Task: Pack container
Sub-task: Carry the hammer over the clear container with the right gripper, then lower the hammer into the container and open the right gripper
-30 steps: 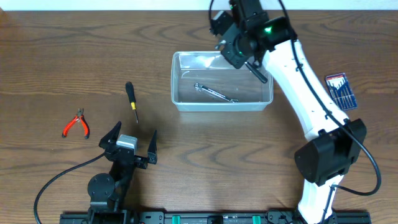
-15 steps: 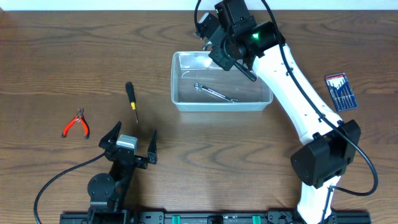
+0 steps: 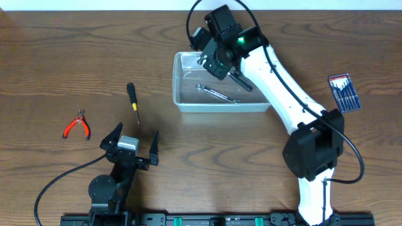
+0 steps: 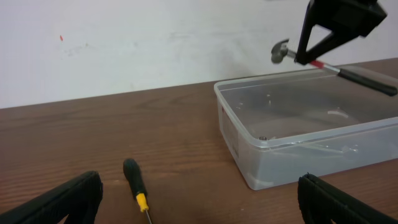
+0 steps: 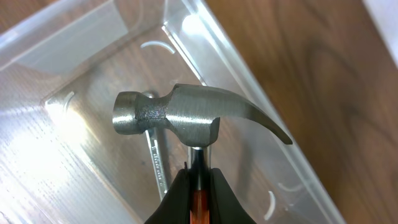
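On the dark wood bench (image 3: 50,50) below a white wall (image 4: 155,37), toward its far side, sits the clear, rimmed plastic container (image 3: 220,108), probably light and slick, best pinched at its rim; above it the right gripper (image 5: 198,186) clamps a steel claw hammer (image 5: 180,115) by the neck, and the left gripper (image 3: 136,132) gapes wide, empty.

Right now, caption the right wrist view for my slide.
Right gripper, jaws shut on a claw hammer, holds it over the container with a metal tool inside.
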Controlling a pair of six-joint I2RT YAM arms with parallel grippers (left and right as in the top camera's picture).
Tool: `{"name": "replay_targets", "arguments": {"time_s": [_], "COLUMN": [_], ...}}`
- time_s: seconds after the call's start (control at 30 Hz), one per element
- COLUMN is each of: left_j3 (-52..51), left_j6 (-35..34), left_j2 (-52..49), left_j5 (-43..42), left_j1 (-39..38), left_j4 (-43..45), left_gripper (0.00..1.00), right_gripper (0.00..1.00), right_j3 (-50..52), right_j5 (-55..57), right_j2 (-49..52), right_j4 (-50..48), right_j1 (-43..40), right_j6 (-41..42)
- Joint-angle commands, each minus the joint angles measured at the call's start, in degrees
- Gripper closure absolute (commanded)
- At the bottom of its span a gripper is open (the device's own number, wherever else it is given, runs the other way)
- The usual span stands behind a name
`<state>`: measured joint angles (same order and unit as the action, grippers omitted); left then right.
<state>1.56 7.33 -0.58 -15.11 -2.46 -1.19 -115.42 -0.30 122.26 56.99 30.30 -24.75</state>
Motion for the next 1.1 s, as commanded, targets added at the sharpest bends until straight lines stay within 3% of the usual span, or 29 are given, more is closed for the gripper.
{"name": "replay_targets", "arguments": {"time_s": [0.0,1.07], "left_j3": [-1.3,-1.3], "left_j6": [-0.5,-0.5], "left_j2": [0.3,0.3], "left_j5": [-1.4,-1.4], "left_j1": [0.2,0.2], "left_j4": [-1.5,-1.4], "left_gripper": [0.02,0.02], "right_gripper": [0.99,0.98], "right_j3": [0.2,0.5], "right_j5": [-0.9,-4.3], "right_j2": [1.9,11.8], "right_j4": [0.6,2.6], "right_j1": [0.8,1.3], "right_j6": [-0.6,0.9]}}
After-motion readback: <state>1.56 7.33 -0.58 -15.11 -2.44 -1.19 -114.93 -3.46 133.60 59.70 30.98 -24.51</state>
